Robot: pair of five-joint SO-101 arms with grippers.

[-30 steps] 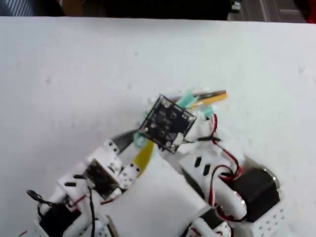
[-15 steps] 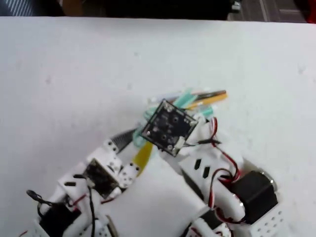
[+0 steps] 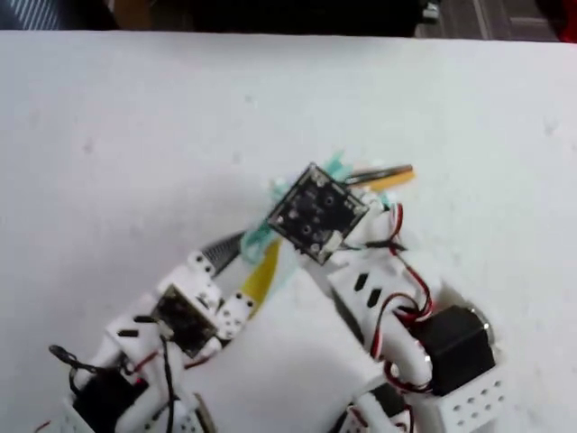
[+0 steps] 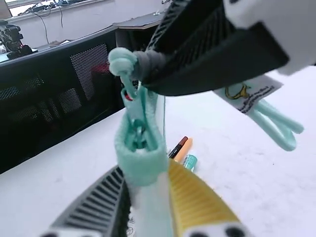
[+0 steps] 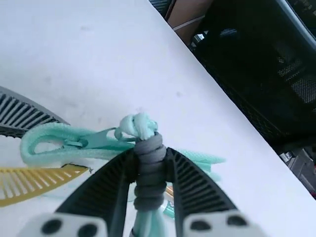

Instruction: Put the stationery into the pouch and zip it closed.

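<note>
Left gripper [image 4: 144, 168]: a black ribbed finger and a yellow finger are clamped on one end of the mint pouch [image 5: 30, 139].
Right gripper [image 5: 149, 154]: both black fingers are pinched tight on the grey zip cord [image 5: 148, 185], just under its mint knot [image 5: 138, 126].
Pouch: it is near the middle of the white surface [image 3: 135, 135], stretched between the two grippers.
Pens [image 3: 383, 176]: an orange one and a dark one lie side by side just beyond the pouch. Whether their hidden ends sit inside it cannot be told.
High view: the two arms converge from the near edge. The right arm's camera board [image 3: 315, 212] covers most of the pouch and the right gripper's grasp.
Left wrist view: shows the zip slider [image 4: 136, 136] at the held end, with the cord rising from it to the right gripper. A mint strap loop [image 4: 276, 123] and a printed label [image 4: 247, 94] show past that gripper.
Right wrist view: shows the cord grasp from above, with the left gripper's black and yellow fingers beside the pouch's edge.
</note>
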